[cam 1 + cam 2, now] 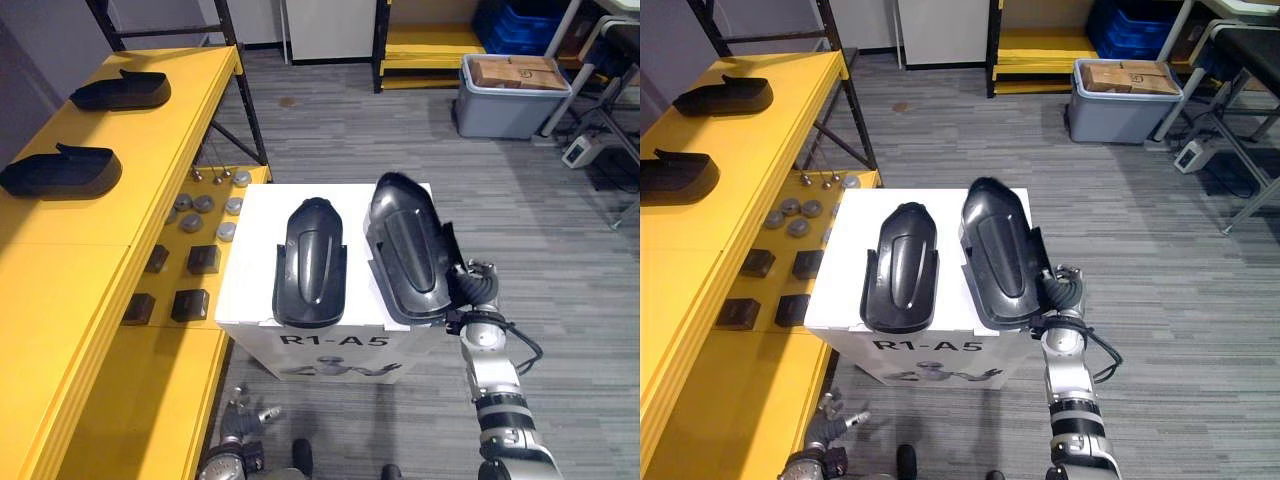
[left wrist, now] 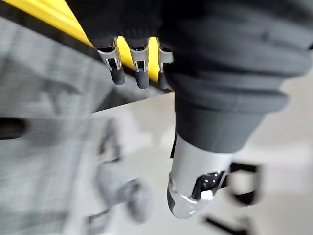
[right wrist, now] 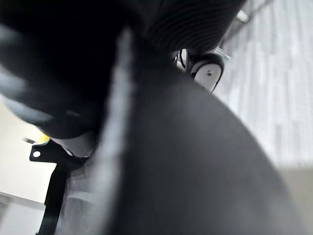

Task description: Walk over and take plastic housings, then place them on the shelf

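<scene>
Two black plastic housings are on top of a white box (image 1: 250, 260), side by side with their long axes running near to far. The left housing (image 1: 312, 262) lies flat, open side up, its near end at the box's near edge. The right housing (image 1: 405, 245) is just beside it without touching and is tilted. Its near end projects past the box's near edge. It cannot be told whether its underside touches the box top.

The right hand (image 1: 470, 285) is against the near right edge of the right housing. Its dark ribbed cover is visible, but its fingers are hidden behind the housing, so its grip cannot be told. In the right wrist view the housing's dark surface lies very close to the hand.

The left hand (image 2: 142, 71) hangs low at the near left, below the box top, with its fingers relaxed and apart and holding nothing.

To the left stands a yellow shelf (image 1: 90, 260). Two further housings (image 1: 120, 92) (image 1: 60, 172) rest on its top level, well apart from each other. A lower level beside the box carries small black blocks (image 1: 190, 304) and silver discs (image 1: 203, 204).

At the far right, on the grey carpet, a grey bin (image 1: 505, 105) holds cardboard boxes (image 1: 520, 70).
</scene>
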Tool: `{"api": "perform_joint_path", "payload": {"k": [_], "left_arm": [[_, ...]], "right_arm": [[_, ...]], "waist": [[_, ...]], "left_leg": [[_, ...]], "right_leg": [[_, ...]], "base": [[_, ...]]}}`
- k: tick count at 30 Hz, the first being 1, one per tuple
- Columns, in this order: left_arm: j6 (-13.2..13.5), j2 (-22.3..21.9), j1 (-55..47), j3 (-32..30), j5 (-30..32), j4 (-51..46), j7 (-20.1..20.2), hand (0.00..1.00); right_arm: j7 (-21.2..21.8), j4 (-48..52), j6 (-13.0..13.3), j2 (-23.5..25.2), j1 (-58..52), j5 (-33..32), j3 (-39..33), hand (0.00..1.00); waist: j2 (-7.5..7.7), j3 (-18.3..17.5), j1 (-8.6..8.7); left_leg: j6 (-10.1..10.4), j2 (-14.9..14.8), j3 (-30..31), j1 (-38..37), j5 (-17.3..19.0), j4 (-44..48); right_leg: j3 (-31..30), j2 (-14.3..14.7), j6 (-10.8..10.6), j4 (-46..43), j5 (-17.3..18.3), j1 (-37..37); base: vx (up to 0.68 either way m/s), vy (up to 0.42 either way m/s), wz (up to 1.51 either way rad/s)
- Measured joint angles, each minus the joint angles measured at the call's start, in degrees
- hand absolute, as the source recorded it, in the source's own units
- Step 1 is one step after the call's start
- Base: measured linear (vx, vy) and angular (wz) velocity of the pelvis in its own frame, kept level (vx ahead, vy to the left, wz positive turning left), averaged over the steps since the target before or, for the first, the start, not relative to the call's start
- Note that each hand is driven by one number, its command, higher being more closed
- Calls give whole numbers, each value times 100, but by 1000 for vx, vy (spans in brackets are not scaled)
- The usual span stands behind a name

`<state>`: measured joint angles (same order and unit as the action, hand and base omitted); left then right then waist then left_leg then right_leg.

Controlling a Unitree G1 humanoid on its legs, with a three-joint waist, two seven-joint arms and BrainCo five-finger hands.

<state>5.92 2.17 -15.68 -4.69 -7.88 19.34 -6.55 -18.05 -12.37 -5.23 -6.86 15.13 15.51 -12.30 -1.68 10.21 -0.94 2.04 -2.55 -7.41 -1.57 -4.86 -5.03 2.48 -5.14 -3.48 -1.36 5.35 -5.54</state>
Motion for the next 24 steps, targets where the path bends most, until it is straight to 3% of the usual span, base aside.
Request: {"api": "perform_joint_path", "payload": {"k": [6, 11, 18, 24], "left_arm": [[129, -297, -186, -839, -215, -1803, -132, 0], [299, -377, -182, -859, -249, -2964, -316, 0], [415, -363, 417, 536, -324, -3250, -335, 0], [413, -369, 903, 1704, -309, -3210, -445, 0]], "right_arm": [[-153, 1325, 53, 197, -499, 228, -180, 100], [-106, 1881, 206, 419, -759, 586, 155, 100], [20, 2288, 420, 568, -864, 809, 1163, 100], [39, 2341, 549, 742, -863, 964, 2095, 100]], "waist": [[2, -12, 27], [8, -103, 19], [24, -295, 28], [42, -462, 165]], "left_leg": [[0, 4, 98, 2, 0, 0], [-2, 9, 136, 1, -2, 2], [-18, 22, 154, -13, -16, 3], [-24, 17, 135, -30, -23, 3]], "right_leg": [[69, 0, -3, -12, 2, 9], [123, -4, -3, -10, 2, -10], [136, -14, -6, -18, 3, -35], [115, -9, -7, -38, 4, -28]], "base": [[-40, -1, 6], [-9, -3, 4], [-2, -1, 1], [-8, -1, -1]]}}
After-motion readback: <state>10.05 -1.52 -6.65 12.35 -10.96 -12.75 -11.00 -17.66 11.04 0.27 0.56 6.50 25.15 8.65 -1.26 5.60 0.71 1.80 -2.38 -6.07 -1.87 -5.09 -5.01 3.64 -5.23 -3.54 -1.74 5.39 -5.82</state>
